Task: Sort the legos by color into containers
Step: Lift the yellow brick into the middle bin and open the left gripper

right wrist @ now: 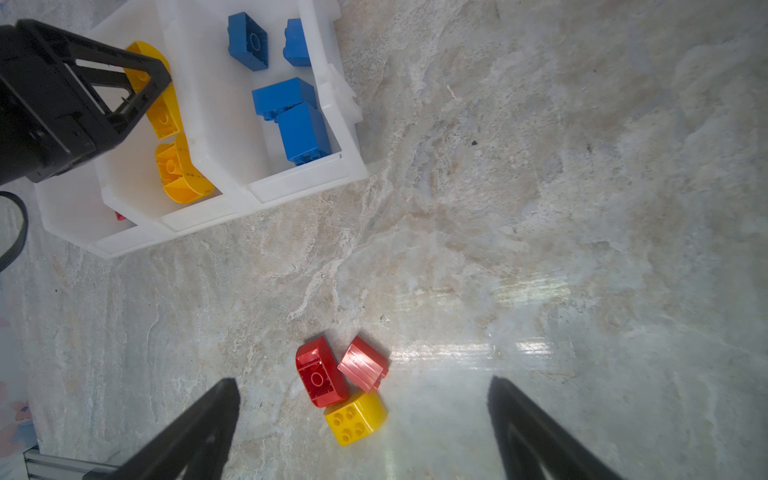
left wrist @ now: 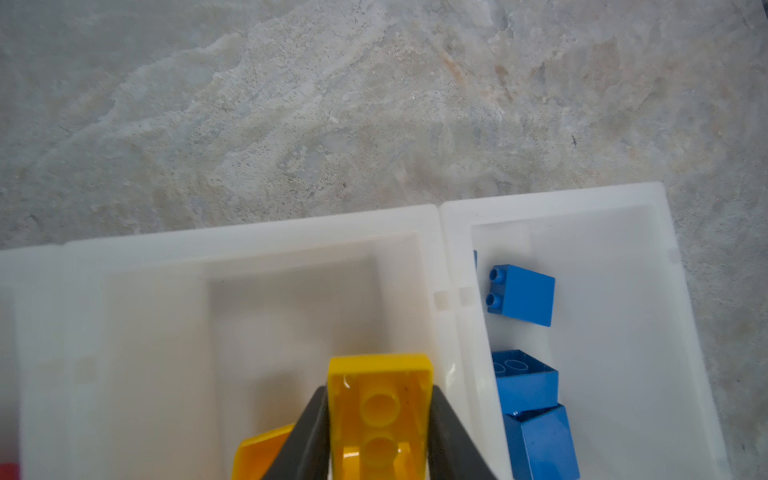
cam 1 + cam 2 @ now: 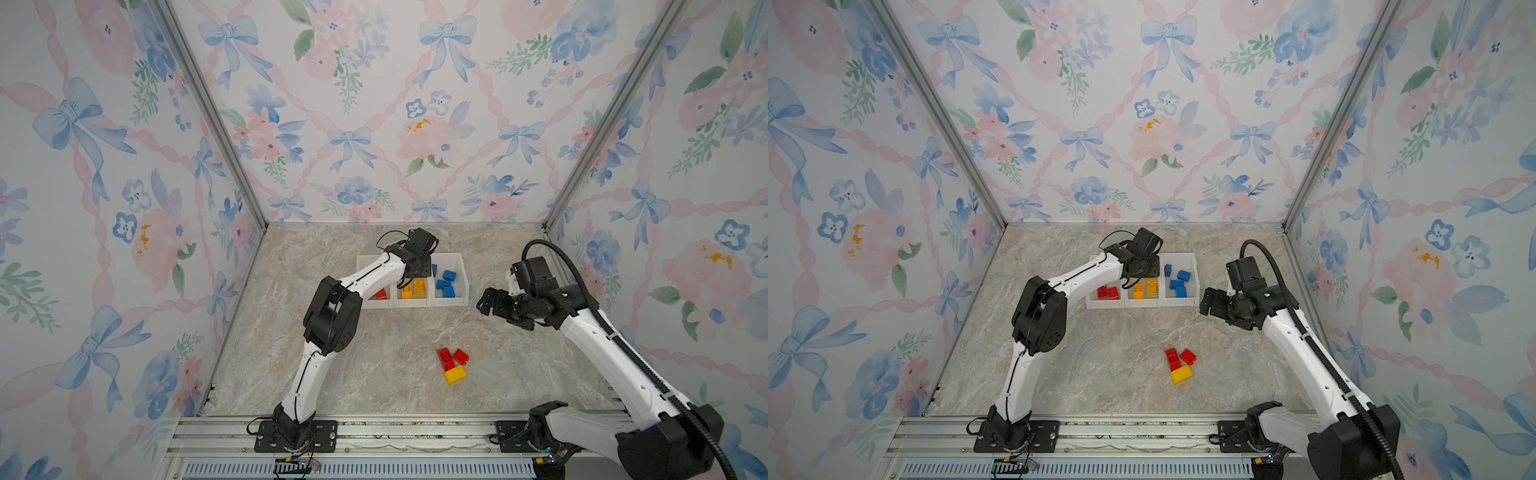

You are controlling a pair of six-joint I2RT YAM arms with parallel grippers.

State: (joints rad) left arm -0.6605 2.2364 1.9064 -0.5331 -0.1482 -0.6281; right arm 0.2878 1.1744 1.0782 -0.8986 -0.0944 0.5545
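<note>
The left gripper (image 2: 378, 390) is over the middle bin (image 2: 249, 237) of the containers (image 3: 461, 300), which stand near the back edge of the table (image 3: 353, 382). Its two fingers press the sides of a yellow brick (image 2: 378, 415). The right gripper (image 1: 363, 381) is spread wide and holds nothing, while two red legos (image 3: 444, 358) and one yellow lego (image 3: 455, 375) lie together nearer the front edge.
</note>
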